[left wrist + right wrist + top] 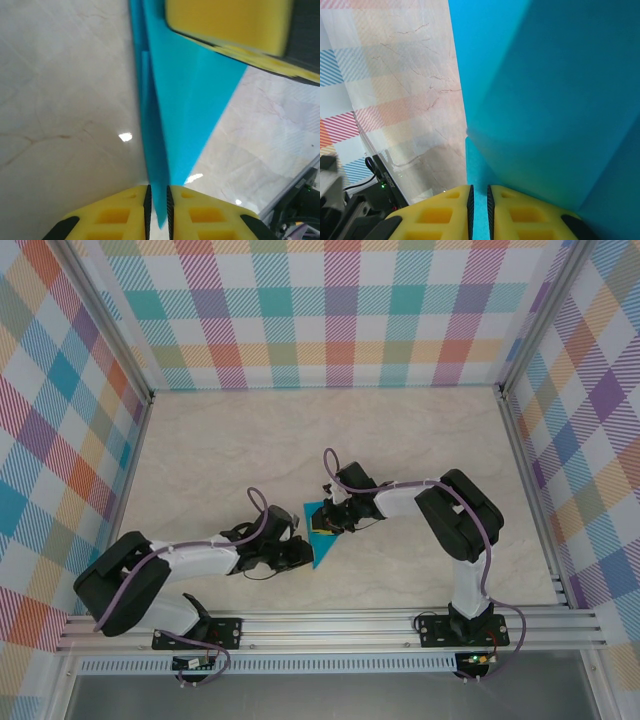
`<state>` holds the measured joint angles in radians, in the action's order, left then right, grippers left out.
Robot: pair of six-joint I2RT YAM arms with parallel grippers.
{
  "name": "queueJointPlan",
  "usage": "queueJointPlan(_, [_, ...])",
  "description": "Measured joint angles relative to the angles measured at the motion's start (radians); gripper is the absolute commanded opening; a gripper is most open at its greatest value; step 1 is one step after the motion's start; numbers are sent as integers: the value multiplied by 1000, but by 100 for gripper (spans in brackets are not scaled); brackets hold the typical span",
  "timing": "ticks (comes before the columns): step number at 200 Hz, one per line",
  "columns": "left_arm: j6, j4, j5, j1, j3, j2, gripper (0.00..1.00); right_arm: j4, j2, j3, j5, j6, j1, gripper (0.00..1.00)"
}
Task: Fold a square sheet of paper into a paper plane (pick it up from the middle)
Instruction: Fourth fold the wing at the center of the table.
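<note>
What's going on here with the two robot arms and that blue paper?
Both arms are at one teal paper near the front centre of the table. The left gripper is partly open at its narrow pointed end; the right gripper is partly open at a wider part. The paper is folded into a tapering wedge, not yet a finished plane.

The top camera looks steeply down from above and behind the arm bases, taking in the whole bench (400, 430). Each wrist camera peers forward past the left fingers (110, 217) or right fingers (530, 217), at 6 o'clock in frame, right up against the teal paper (185, 100), shared by all views.
</note>
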<state>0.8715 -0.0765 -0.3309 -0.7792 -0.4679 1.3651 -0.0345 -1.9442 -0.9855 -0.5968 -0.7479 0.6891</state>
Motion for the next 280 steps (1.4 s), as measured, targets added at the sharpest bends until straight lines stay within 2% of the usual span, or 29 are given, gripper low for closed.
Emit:
queueJointPlan(31, [0, 4, 15, -2, -1, -59, 21, -7, 1, 4, -1, 0, 0, 18])
queueJointPlan(83, [7, -5, 18, -3, -1, 31, 15, -7, 2, 4, -1, 0, 0, 18])
queueJointPlan(135, [11, -24, 17, -4, -1, 48, 15, -8, 2, 4, 0, 0, 0, 18])
queueJointPlan(206, [30, -29, 45, -4, 0, -54, 22, -8, 2, 5, 0, 0, 0, 18])
queueJointPlan(280, [34, -34, 44, -5, 0, -31, 24, -9, 2, 5, 0, 0, 0, 18])
